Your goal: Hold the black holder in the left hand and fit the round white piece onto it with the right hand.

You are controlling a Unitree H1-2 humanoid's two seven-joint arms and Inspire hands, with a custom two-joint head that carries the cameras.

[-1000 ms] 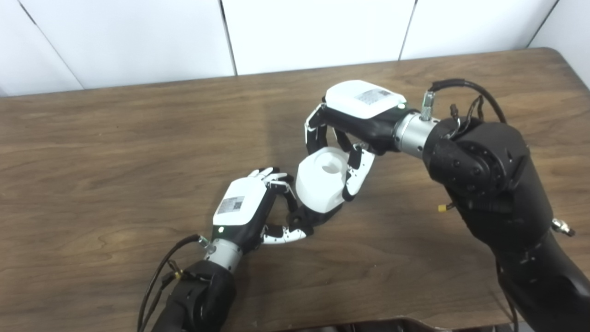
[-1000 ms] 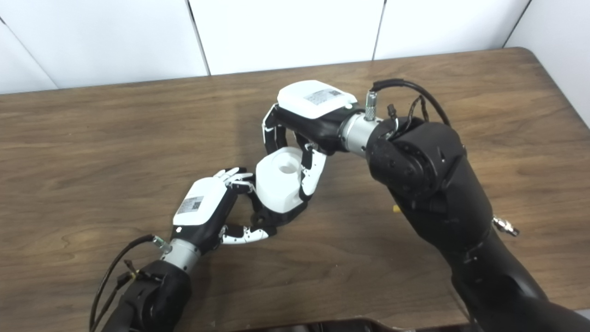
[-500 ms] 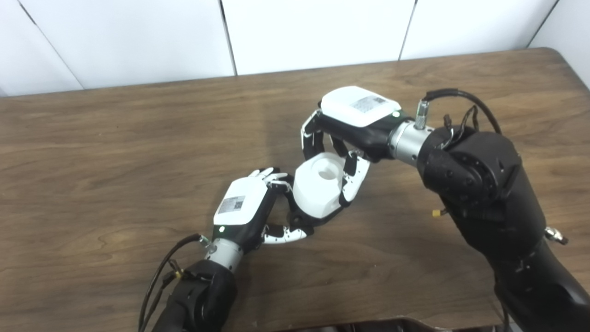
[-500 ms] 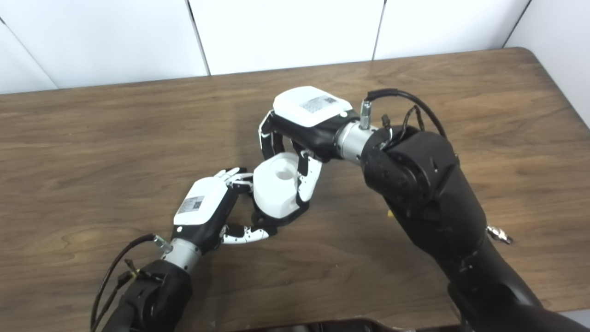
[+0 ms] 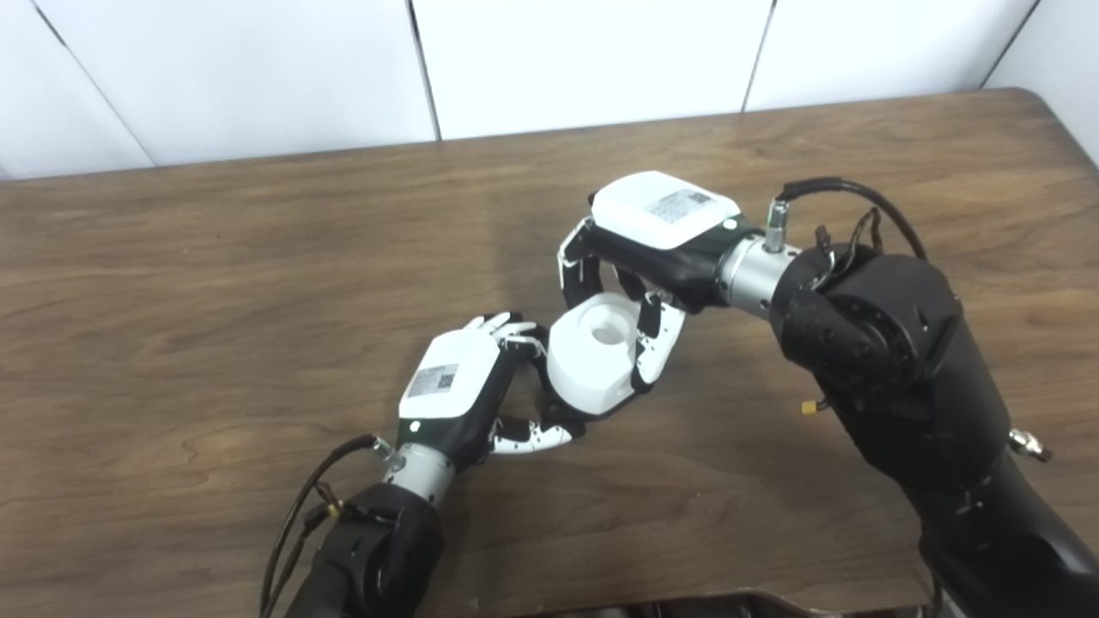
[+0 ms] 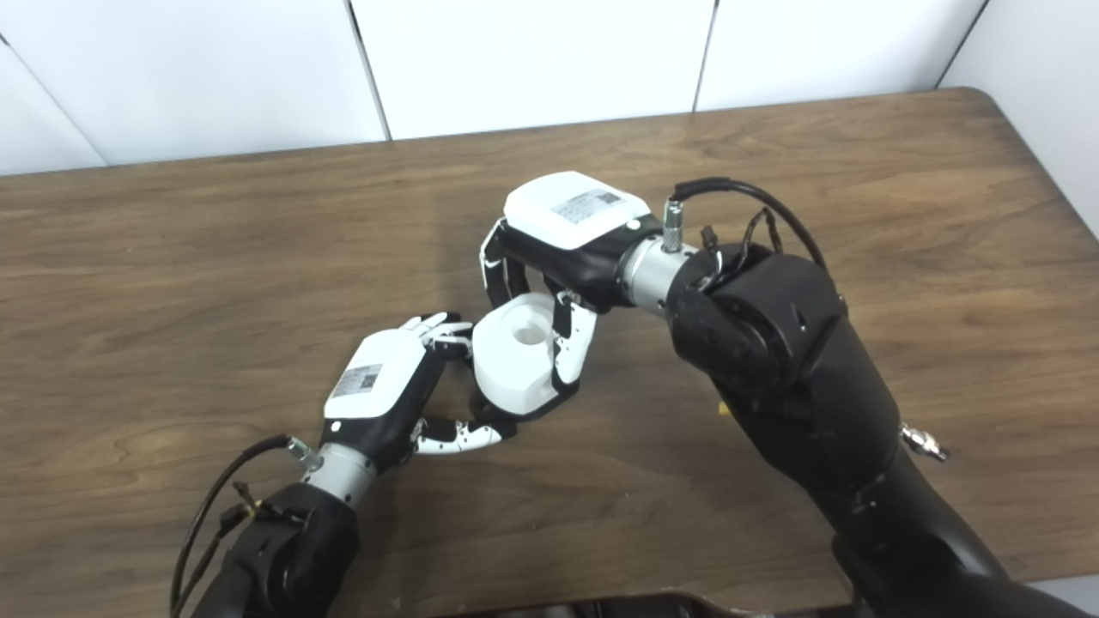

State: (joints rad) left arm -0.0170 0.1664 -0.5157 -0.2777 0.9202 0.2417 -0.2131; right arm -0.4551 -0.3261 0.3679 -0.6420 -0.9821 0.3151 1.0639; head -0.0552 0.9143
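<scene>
1. Round white piece (image 5: pixel 594 354): faceted body with a round recess on top; you find it mid-table, sitting low over the black holder (image 5: pixel 562 414), of which only a dark rim shows beneath and to the near left. Whether it is fully seated cannot be told

2. Step in hand, judged: seating the piece. Press straight down along the holder's axis, keep the piece level, and let go only once it sits flush all round; a tilted push would likely jam it or lever the holder out of your other hand

3. Right hand (image 5: pixel 640 257): closed on the white piece, fingers (image 5: pixel 652 356) wrapped down its far and right sides. Palm faces down, white back plate uppermost, wrist reaching in from the right with the forearm angled toward the near edge

4. Left hand (image 5: pixel 464 386): closed around the black holder from the left, thumb (image 5: pixel 532 438) stretched along its near side, fingertips at the piece's left flank. Back of hand up, arm entering from the lower left

5. Table (image 5: pixel 215 275): brown wood grain; the holder appears to rest on or just above it
</scene>
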